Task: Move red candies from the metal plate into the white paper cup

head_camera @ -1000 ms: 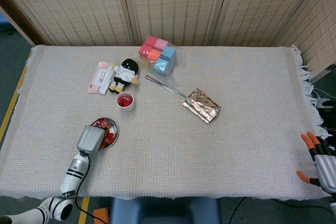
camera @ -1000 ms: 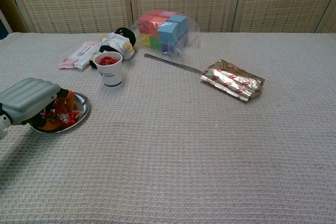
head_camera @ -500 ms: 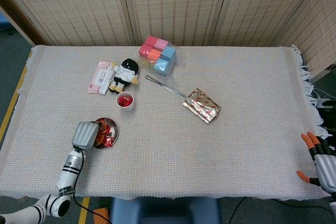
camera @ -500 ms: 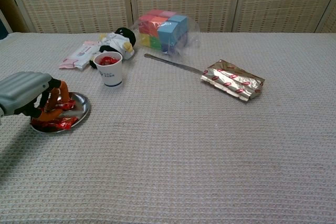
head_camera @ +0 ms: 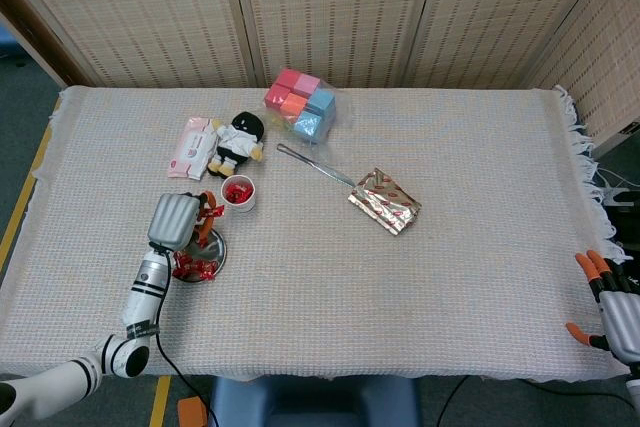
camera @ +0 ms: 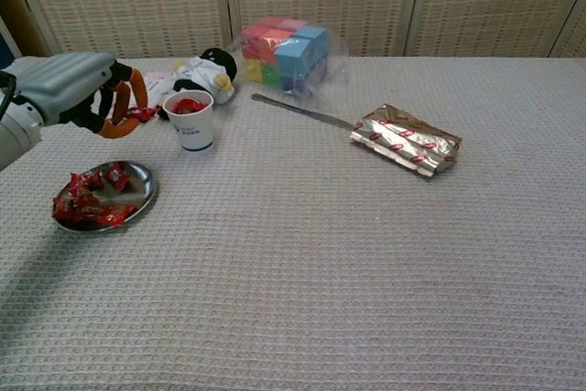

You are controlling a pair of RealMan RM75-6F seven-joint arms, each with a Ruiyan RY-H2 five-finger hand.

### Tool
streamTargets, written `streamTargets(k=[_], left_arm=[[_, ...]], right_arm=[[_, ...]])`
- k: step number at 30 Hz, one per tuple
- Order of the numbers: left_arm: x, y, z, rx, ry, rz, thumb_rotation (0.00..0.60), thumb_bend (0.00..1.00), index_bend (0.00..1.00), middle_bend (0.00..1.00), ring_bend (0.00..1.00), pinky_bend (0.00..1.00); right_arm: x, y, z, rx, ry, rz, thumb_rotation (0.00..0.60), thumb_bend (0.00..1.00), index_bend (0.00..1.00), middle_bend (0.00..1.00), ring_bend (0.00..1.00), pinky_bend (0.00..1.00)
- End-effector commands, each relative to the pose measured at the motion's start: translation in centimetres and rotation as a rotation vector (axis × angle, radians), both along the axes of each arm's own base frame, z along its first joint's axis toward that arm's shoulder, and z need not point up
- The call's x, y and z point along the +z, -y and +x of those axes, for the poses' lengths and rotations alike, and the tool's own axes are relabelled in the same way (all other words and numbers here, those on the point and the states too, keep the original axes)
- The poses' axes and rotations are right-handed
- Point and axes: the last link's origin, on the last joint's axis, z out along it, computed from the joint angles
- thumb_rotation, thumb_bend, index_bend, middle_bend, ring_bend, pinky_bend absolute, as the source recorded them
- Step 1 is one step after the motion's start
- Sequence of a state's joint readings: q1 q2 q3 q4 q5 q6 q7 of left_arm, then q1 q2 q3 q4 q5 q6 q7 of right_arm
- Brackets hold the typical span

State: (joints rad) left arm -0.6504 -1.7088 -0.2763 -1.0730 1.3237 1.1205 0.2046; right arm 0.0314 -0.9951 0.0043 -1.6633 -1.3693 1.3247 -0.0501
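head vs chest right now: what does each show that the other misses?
Head only: the right hand, open at the table's far right edge, and the floor around the table.
Chest only: the candy pinched in the left hand, seen from the side.
Both: metal plate, white paper cup, doll, blocks, foil packet.

We've got a table (head_camera: 400,277) covered in a pale waffle-weave cloth (head_camera: 480,167) with a fringed edge, woven rattan screen panels (head_camera: 330,7) behind it, and grey floor (head_camera: 20,117) with yellow tape (head_camera: 25,197) on the left.
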Motion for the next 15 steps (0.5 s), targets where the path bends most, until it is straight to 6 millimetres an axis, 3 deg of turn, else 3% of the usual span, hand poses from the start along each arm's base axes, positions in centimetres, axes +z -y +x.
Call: streamTargets(k=[1, 6, 12, 15], left_arm=[[-0.4, -1.7, 1.9, -0.015, -0.012, 0.018, 0.600, 0.46, 0.68, 0.66, 0.62, 0.99], [-1.0, -3.5, 3.6, -0.025, -0.042, 0.033, 0.600, 0.46, 0.67, 0.66, 0.62, 0.98], [-1.9, -4.7, 3.9, -0.013, -0.070, 0.036, 0.600, 0.46, 0.64, 0.65, 0.62, 0.98], [-2.3, -4.9, 3.7, -0.012, -0.101, 0.023, 0.600, 0.45, 0.55, 0.60, 0.62, 0.97]], right_arm=[[0.1, 0.1, -0.1, -0.007, -0.002, -0.005, 0.600, 0.09, 0.00, 0.00, 0.00, 0.22], [0.3, 0.2, -0.4, -0.020, -0.006, -0.019, 0.600, 0.09, 0.00, 0.00, 0.00, 0.22], [0.5, 0.3, -0.6, -0.032, -0.006, -0.026, 0.600, 0.09, 0.00, 0.00, 0.00, 0.22], [0.6, 0.3, -0.6, -0.033, -0.007, -0.031, 0.600, 0.09, 0.00, 0.00, 0.00, 0.22]])
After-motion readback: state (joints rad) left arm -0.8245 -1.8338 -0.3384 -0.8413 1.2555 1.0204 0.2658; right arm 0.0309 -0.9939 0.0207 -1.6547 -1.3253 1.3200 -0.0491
